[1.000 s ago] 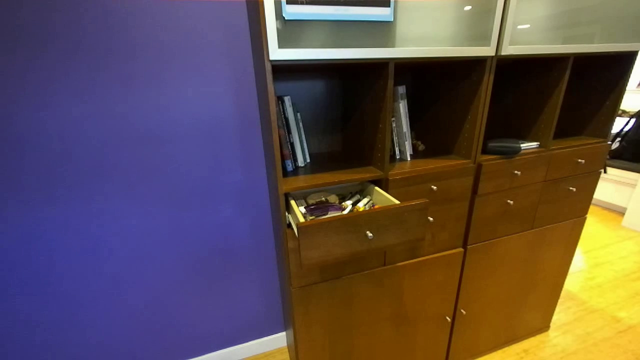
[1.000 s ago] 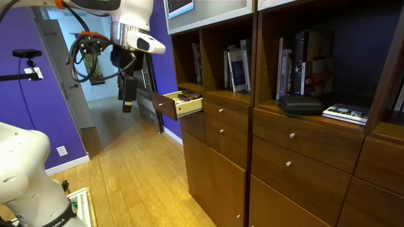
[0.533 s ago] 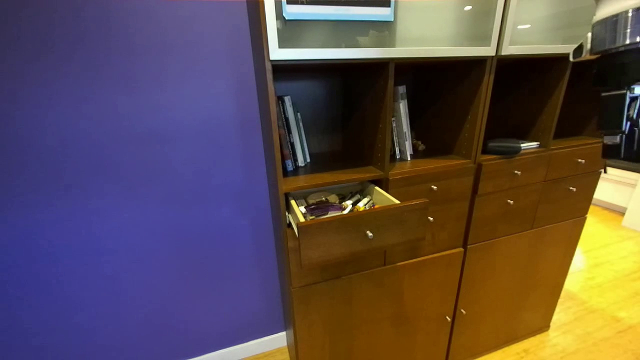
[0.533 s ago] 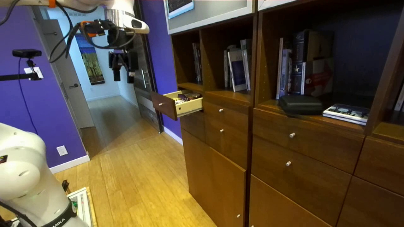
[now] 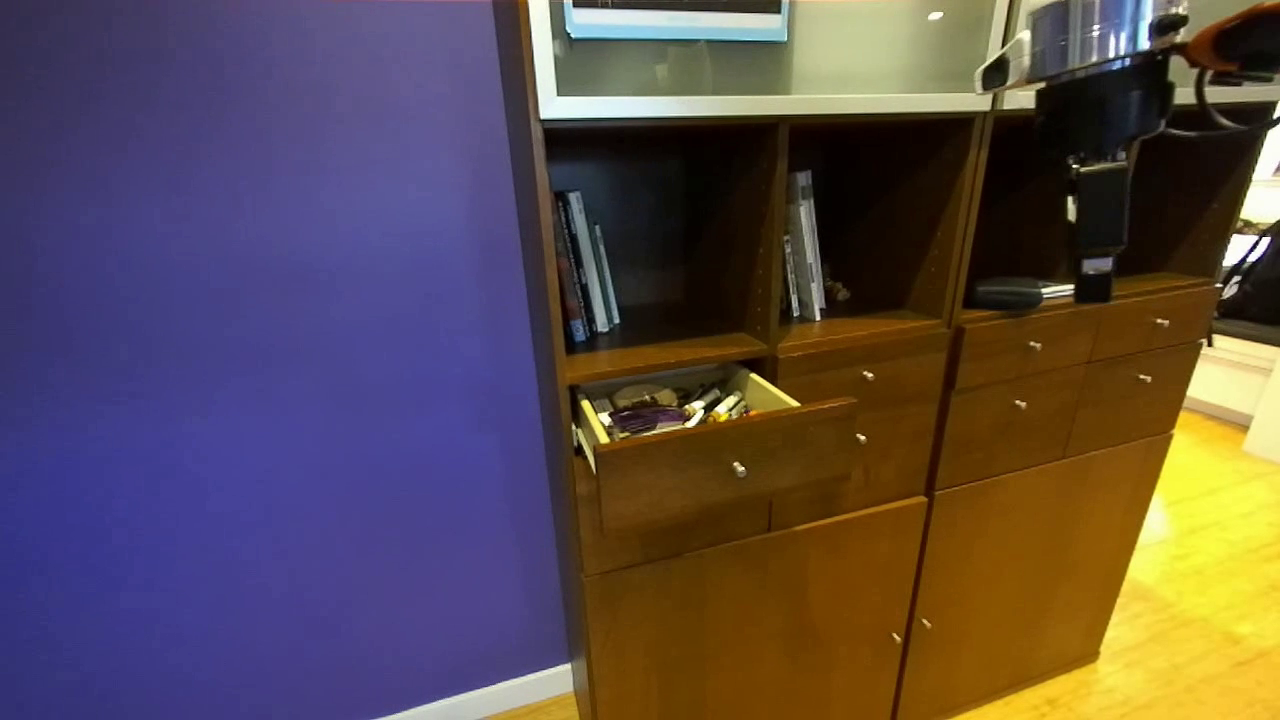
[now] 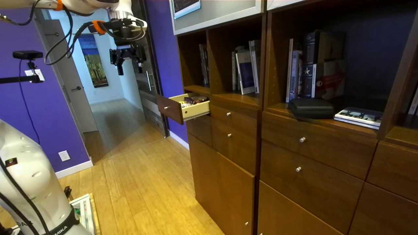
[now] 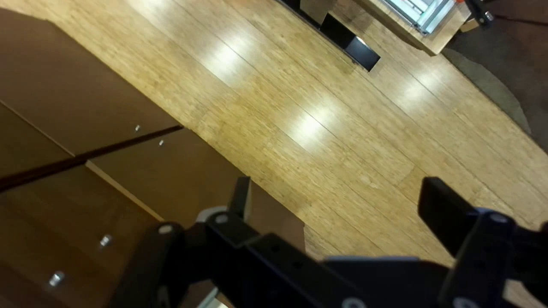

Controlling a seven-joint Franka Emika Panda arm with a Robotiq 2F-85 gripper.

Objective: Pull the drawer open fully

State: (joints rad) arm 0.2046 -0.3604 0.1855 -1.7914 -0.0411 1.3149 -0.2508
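Observation:
The wide brown drawer (image 5: 680, 485) is pulled out from the upper left of the cabinet; in an exterior view its pale inside holds pens and a purple item. It also shows sticking out in an exterior view (image 6: 169, 110). Its small pale knob (image 5: 739, 470) faces outward with nothing on it. My gripper (image 6: 130, 69) hangs above and in front of the drawer, fingers downward, apart from it. In the wrist view the gripper (image 7: 336, 186) is spread wide with only floor between its fingers. The drawer is mostly hidden there behind the gripper.
Shut drawer fronts (image 6: 313, 150) and tall cabinet doors (image 5: 750, 620) stand below open shelves with books (image 6: 246, 71). A black case (image 6: 310, 108) lies on a shelf. A camera on a stand (image 6: 28, 55) is by the purple wall (image 5: 280, 350). Wooden floor (image 7: 299, 111) lies below.
My gripper has risen and moved sideways. It has turned, so both spread fingers now show in an exterior view. The arm has come into the other view. The drawer stays put.

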